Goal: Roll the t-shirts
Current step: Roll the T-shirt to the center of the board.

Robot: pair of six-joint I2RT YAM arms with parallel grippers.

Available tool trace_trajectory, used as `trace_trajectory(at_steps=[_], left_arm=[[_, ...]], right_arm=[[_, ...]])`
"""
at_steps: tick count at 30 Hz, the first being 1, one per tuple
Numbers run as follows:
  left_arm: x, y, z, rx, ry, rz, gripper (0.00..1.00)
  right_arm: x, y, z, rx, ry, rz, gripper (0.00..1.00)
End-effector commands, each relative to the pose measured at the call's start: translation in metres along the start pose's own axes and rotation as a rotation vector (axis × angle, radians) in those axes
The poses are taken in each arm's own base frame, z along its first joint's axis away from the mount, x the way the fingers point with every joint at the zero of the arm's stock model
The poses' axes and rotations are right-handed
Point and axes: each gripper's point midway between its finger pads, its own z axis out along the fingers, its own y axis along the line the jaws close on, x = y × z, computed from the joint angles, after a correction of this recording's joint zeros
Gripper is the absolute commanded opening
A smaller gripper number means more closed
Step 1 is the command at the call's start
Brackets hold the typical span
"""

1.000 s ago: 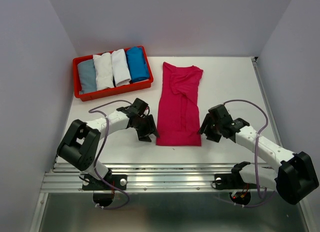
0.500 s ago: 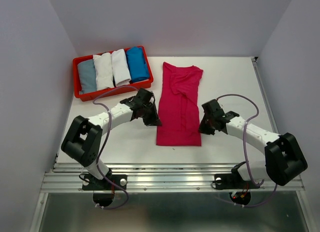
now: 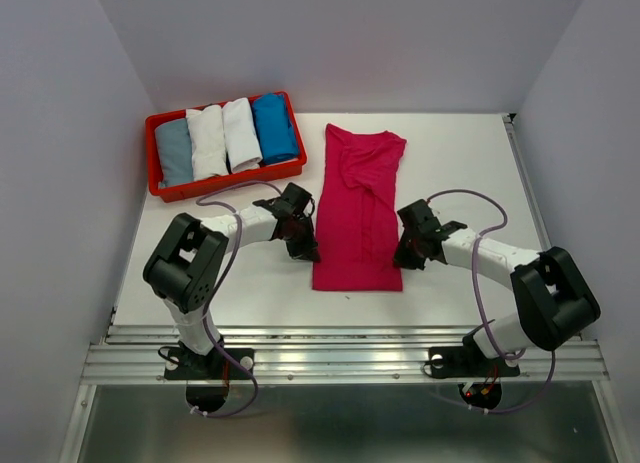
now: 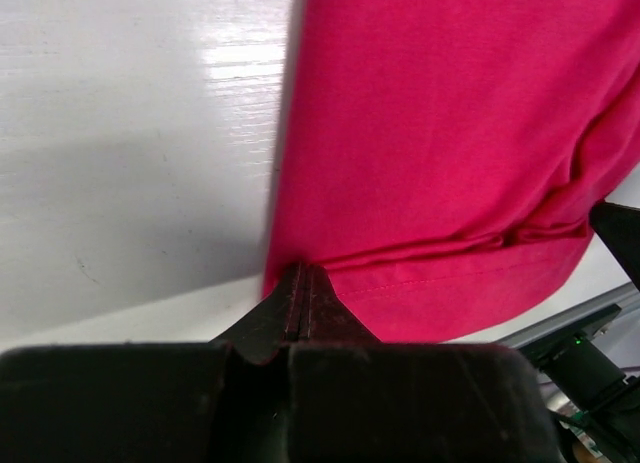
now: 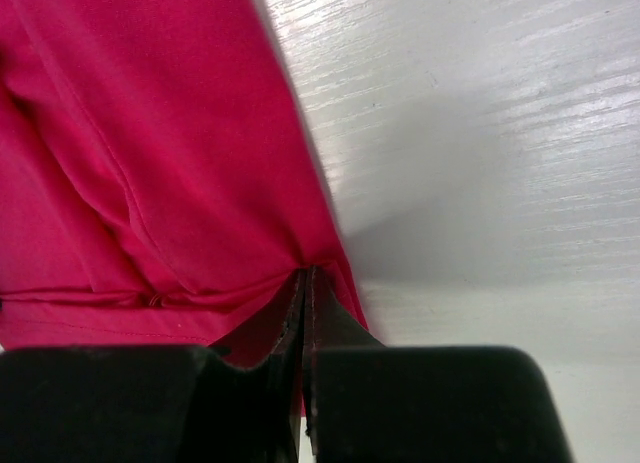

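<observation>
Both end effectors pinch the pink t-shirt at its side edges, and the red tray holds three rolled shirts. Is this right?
Wrong count: the red tray holds four rolled shirts, not three; the top external view shows it. The rest is right.

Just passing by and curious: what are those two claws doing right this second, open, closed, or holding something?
Left gripper: shut, pinching the pink t-shirt at its side edge.
Right gripper: shut, pinching the opposite edge.

Legible markings: none in any of the three views.
The folded magenta-pink cloth t-shirt (image 3: 358,223) at the table's centre and the red plastic tray (image 3: 225,183) at far left show plain surfaces; no lettering, label, brand or number can be read.
</observation>
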Motion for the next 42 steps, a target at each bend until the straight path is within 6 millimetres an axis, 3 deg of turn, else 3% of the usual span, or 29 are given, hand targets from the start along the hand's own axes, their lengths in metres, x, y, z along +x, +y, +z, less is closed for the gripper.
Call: trace_trajectory(at_steps=[1,7,12,17,21,25,26,29,30,33,38,42], left_arm=[[-0.001,0.005,0.002,-0.02,-0.015,0.029,0.0],[-0.018,0.001,-0.015,-0.062,-0.109,0.085,0.0],[-0.029,-0.015,-0.047,-0.023,-0.209,0.153,0.0],[-0.024,-0.023,-0.065,0.011,-0.228,0.206,0.0],[-0.011,-0.017,-0.075,0.034,-0.233,0.187,0.0],[0.014,-0.004,-0.071,0.077,-0.197,0.146,0.02],[0.02,-0.006,-0.073,0.105,-0.188,0.13,0.13],[0.036,0.0,-0.065,0.134,-0.148,0.105,0.32],[0.042,0.005,-0.059,0.132,-0.13,0.079,0.45],[0.055,0.008,-0.049,0.144,-0.085,0.051,0.56],[0.067,0.009,-0.039,0.157,-0.052,0.027,0.6],[0.068,0.014,-0.033,0.142,-0.044,0.017,0.54]], right_arm=[[-0.008,-0.001,0.005,0.002,-0.041,0.0,0.01],[-0.012,0.001,-0.005,-0.006,-0.057,0.008,0.01],[-0.026,0.007,-0.026,-0.028,-0.106,0.024,0.01],[-0.034,0.004,-0.053,-0.043,-0.16,0.046,0.01],[-0.023,-0.006,-0.062,-0.043,-0.139,0.074,0.06],[0.002,-0.009,-0.06,-0.115,-0.074,0.094,0.25],[0.012,-0.015,-0.054,-0.111,-0.051,0.108,0.27],[0.023,-0.012,-0.05,-0.154,-0.013,0.123,0.34],[0.027,-0.012,-0.047,-0.165,-0.005,0.131,0.36],[0.038,-0.011,-0.042,-0.182,0.043,0.138,0.37],[0.044,-0.011,-0.035,-0.187,0.065,0.131,0.38],[0.048,-0.012,-0.031,-0.189,0.083,0.128,0.38]])
